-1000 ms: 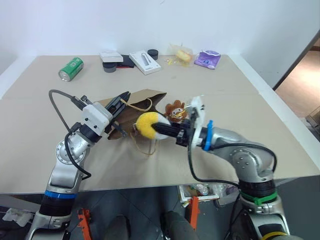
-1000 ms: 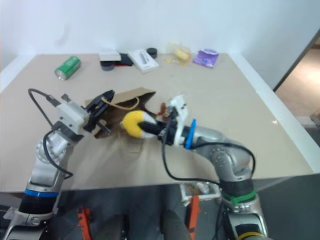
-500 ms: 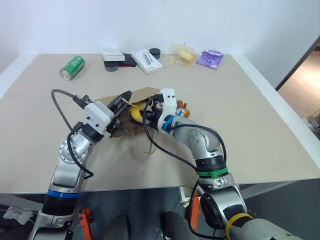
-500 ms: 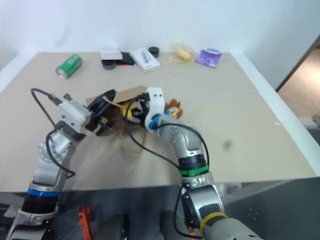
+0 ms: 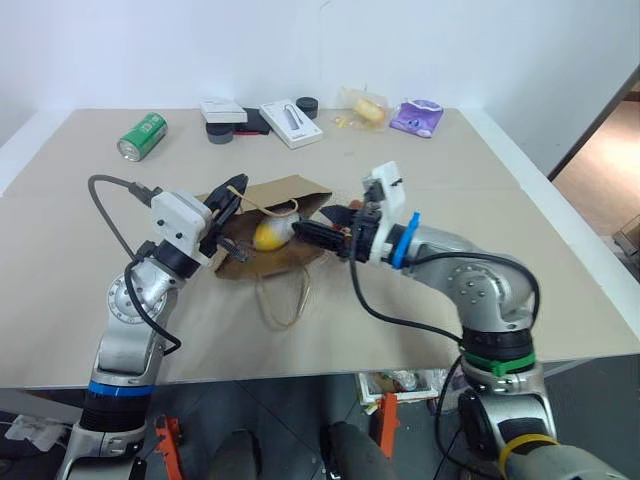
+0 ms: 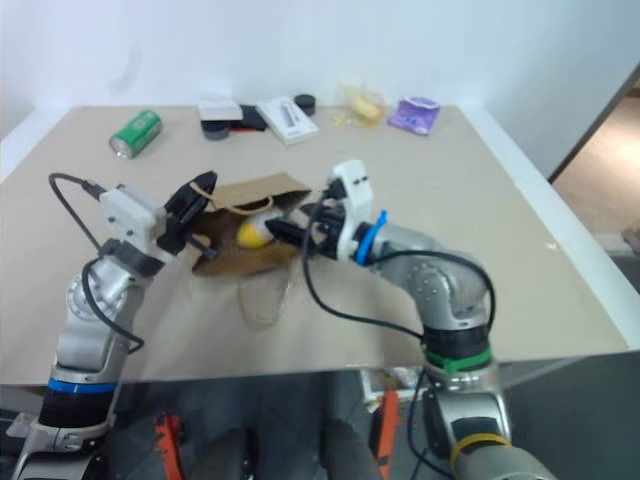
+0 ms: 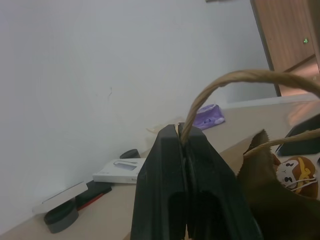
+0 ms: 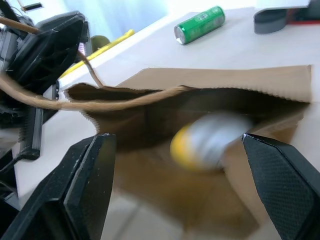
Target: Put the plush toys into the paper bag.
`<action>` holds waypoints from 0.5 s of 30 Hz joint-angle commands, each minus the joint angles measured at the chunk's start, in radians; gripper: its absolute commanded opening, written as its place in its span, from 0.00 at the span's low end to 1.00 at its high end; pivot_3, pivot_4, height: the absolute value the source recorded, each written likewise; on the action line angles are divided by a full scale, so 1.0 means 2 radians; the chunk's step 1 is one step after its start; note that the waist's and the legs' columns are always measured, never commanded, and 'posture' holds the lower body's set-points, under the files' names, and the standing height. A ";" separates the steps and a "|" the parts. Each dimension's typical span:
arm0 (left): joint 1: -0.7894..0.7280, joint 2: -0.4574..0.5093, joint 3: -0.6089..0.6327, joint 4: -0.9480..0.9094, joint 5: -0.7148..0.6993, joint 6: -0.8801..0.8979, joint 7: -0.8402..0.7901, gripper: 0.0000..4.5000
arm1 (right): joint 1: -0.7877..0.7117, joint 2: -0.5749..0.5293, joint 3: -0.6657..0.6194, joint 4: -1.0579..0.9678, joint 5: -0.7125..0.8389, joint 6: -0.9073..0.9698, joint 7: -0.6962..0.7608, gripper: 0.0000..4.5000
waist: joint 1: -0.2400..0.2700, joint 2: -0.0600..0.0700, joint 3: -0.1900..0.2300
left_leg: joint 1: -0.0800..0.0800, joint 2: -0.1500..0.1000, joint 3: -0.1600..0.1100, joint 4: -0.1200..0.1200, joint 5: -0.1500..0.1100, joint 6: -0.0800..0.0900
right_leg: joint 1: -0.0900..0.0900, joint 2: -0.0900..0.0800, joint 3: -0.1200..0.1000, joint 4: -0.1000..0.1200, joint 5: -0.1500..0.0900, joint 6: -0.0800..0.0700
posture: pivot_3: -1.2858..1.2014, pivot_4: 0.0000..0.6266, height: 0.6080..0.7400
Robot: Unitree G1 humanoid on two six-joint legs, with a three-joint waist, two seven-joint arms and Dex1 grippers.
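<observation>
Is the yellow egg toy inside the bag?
Inside. The egg toy sits within the paper bag's open mouth, free of the fingers.

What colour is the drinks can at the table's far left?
Green drinks can, clearest in the left eye view.

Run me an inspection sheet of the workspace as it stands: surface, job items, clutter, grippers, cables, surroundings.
Surface: beige table, a seam across it.
Job's things: brown kraft paper bag lies on its side, mouth open; yellow-and-white egg-shaped plush toy inside the mouth; brown plush figure beside the bag, still outside.
Clutter: green can, white boxes, dark round items, yellow item in clear wrapper, purple packet, all along the far edge.
Grippers: left gripper shut on the bag's loop handle; right gripper open at the bag mouth.
Cables: black cables looped on both arms.
Surroundings: white wall; wooden door.
</observation>
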 commanded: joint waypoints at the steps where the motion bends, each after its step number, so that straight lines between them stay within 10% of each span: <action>1: -0.019 0.002 0.015 -0.010 -0.009 0.002 0.004 0.00 | -0.006 -0.020 -0.027 -0.005 -0.001 -0.032 0.011 0.99 | 0.000 0.000 0.000 | 0.000 0.000 0.000 0.000 0.000 0.000 | 0.000 0.000 0.000 0.000 0.000 0.000 | 0.52 0.24 1.00; 15: -0.041 -0.008 0.018 -0.002 -0.015 0.013 0.005 0.00 | -0.049 0.021 -0.004 0.294 -0.170 -0.138 -0.107 0.99 | -0.002 0.000 0.000 | 0.000 0.000 0.001 0.000 0.000 0.000 | 0.000 0.000 0.001 0.000 0.001 0.002 | 0.52 0.24 1.00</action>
